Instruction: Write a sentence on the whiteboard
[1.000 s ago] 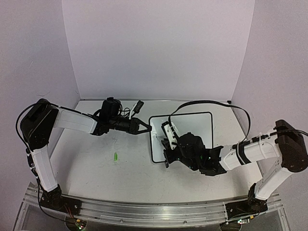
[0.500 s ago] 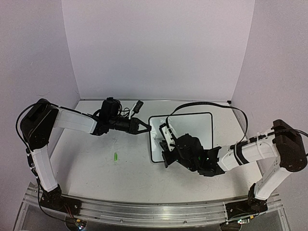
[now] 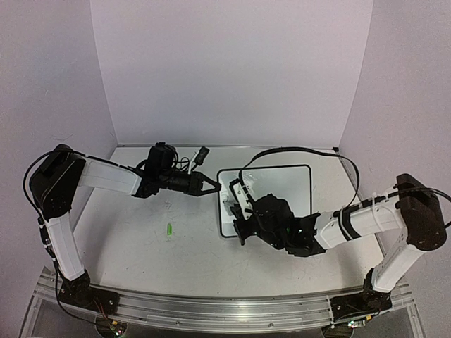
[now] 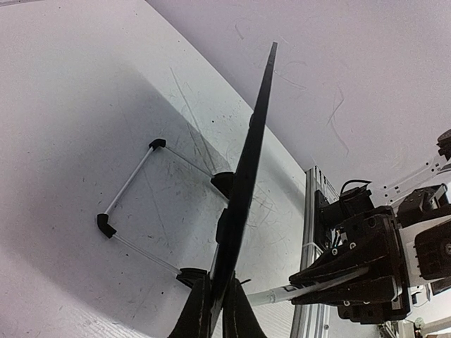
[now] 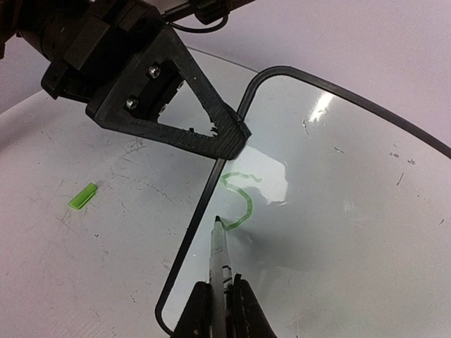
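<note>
The whiteboard [image 3: 285,184] lies at the table's middle, white with a thin black frame. My left gripper [image 3: 213,186] is shut on its left edge; in the left wrist view the board [image 4: 251,151] shows edge-on between the fingers [image 4: 190,318]. My right gripper [image 5: 220,310] is shut on a white marker [image 5: 220,257] whose tip touches the board [image 5: 338,211] near its left edge. Of the sentence, only a green "S" [image 5: 241,199] shows, just ahead of the tip. In the top view my right gripper [image 3: 244,215] is over the board's left part.
A small green marker cap [image 3: 170,229] lies on the table left of the board, also in the right wrist view [image 5: 83,196]. A thin wire stand with black feet [image 4: 127,190] lies under the board. The table's front rail [image 4: 310,211] is behind my right gripper in the left wrist view.
My right arm has shifted slightly left over the board with the marker. My left arm and the board have not moved.
</note>
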Robot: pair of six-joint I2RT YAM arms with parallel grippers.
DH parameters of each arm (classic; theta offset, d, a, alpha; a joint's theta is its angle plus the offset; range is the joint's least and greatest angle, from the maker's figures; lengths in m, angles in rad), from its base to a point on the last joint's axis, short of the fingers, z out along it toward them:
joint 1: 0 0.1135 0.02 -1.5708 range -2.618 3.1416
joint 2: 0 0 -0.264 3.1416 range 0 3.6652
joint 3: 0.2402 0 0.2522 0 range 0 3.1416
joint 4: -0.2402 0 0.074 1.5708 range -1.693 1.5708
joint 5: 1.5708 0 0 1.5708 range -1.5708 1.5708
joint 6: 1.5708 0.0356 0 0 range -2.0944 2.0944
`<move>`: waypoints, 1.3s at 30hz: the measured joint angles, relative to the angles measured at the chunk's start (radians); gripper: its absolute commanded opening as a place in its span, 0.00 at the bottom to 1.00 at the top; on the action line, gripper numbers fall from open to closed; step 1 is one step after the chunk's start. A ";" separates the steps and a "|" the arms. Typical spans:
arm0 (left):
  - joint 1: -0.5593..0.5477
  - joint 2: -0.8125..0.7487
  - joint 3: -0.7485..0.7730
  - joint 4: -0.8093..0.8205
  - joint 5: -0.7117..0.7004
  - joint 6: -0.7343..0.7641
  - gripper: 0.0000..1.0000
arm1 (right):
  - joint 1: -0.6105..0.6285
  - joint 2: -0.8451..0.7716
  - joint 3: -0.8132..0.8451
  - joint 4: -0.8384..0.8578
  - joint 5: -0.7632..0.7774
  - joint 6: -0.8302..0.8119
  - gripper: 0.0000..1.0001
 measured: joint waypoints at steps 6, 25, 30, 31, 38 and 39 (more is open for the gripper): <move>0.000 0.000 0.000 0.000 -0.004 0.000 0.00 | 0.000 0.012 0.015 0.001 0.000 -0.003 0.00; -0.005 -0.003 -0.021 0.006 -0.004 -0.001 0.45 | -0.015 -0.276 -0.235 0.122 -0.026 -0.057 0.00; -0.004 -0.008 -0.020 0.006 -0.005 -0.021 0.51 | -0.015 -0.249 -0.233 0.122 -0.044 -0.070 0.00; -0.004 -0.008 -0.017 0.006 -0.005 -0.028 0.51 | -0.015 -0.242 -0.230 0.121 -0.047 -0.072 0.00; -0.002 -0.004 0.059 0.008 0.025 -0.049 0.37 | -0.015 -0.186 -0.175 0.119 -0.077 -0.080 0.00; -0.002 -0.002 0.066 0.008 0.031 -0.047 0.33 | -0.015 -0.180 -0.167 0.119 -0.078 -0.080 0.00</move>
